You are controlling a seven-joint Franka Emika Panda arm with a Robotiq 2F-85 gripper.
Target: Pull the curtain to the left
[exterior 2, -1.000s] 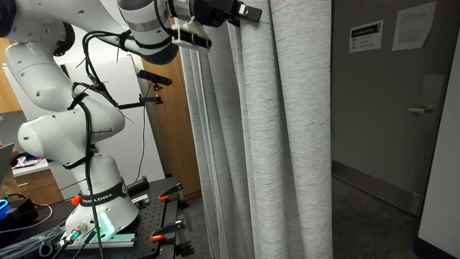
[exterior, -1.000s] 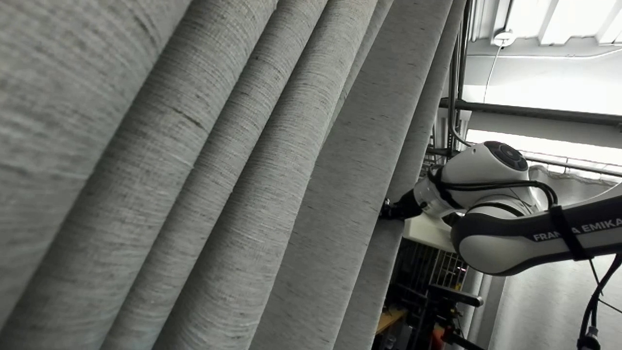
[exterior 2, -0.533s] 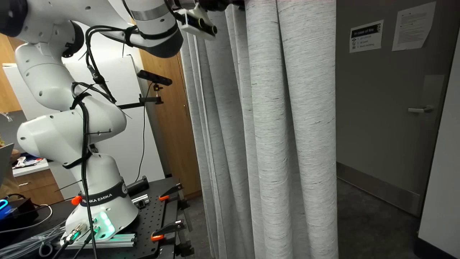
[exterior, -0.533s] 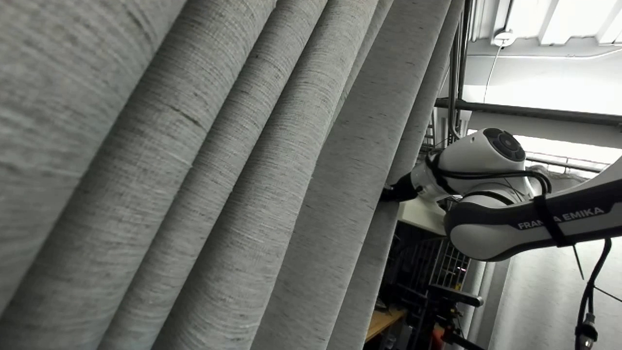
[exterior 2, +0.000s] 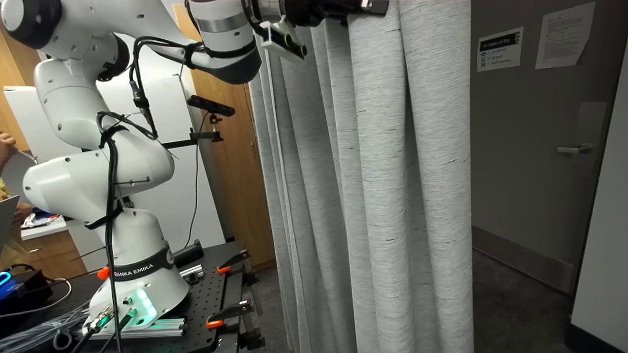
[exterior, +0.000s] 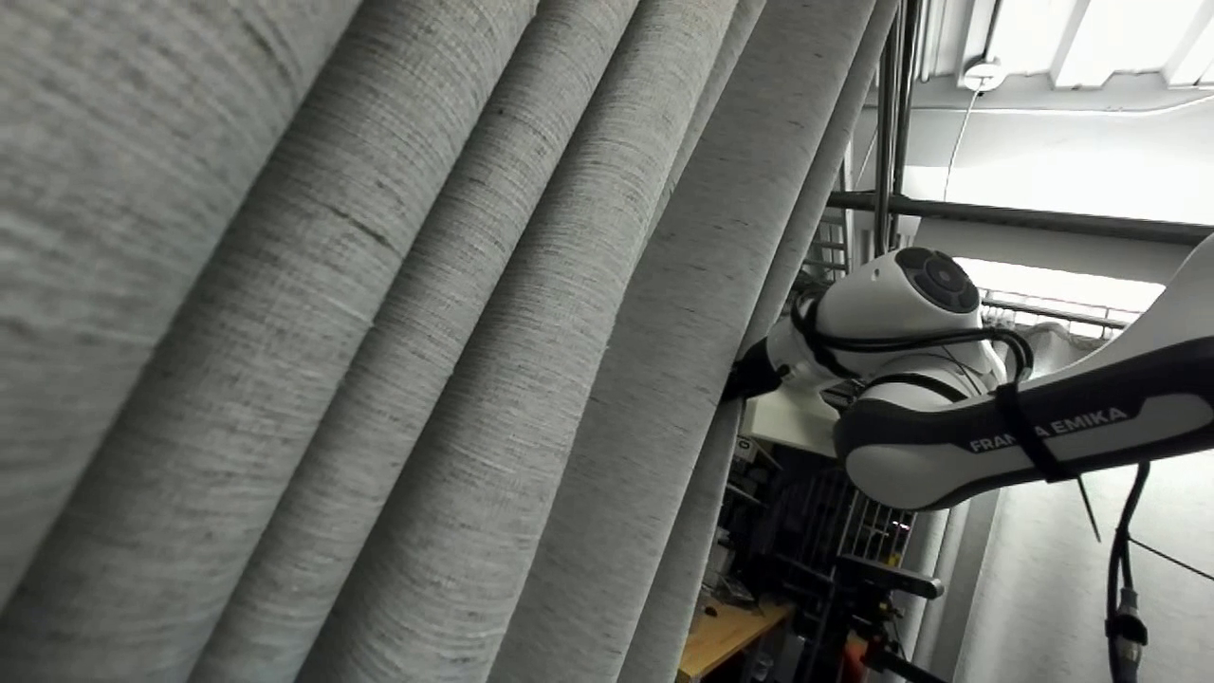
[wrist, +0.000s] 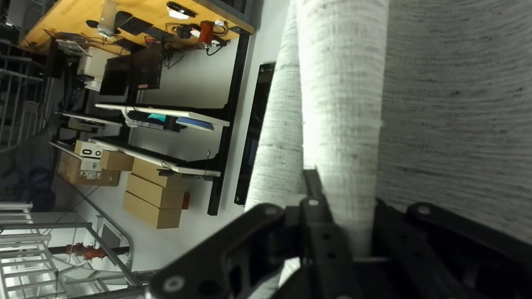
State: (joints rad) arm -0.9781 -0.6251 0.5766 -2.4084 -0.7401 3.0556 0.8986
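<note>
The light-grey curtain (exterior: 493, 379) hangs in long folds across most of an exterior view, and it also drapes beside the arm in an exterior view (exterior 2: 382, 162). In the wrist view a bright vertical fold of the curtain (wrist: 343, 83) runs down between the fingers of my gripper (wrist: 341, 193). The left finger (wrist: 318, 195) presses along the fold's edge, while the tip of the right one is hidden behind fabric. Shut on this fold, the gripper (exterior: 732, 387) sits at the curtain's edge. At the top of an exterior view, one dark fingertip (exterior 2: 375, 7) crosses the cloth.
A grey door (exterior 2: 520, 162) stands beyond the curtain. The arm's base is on a black perforated table (exterior 2: 206, 294) with clamps. The wrist view shows a wooden desk (wrist: 70, 20), shelves and cardboard boxes (wrist: 153, 195). A person's hand (exterior 2: 7, 146) shows at an edge.
My gripper and the curtain's edge have shifted together, leftward in an exterior view where the fabric fills the frame and rightward in an exterior view with the door.
</note>
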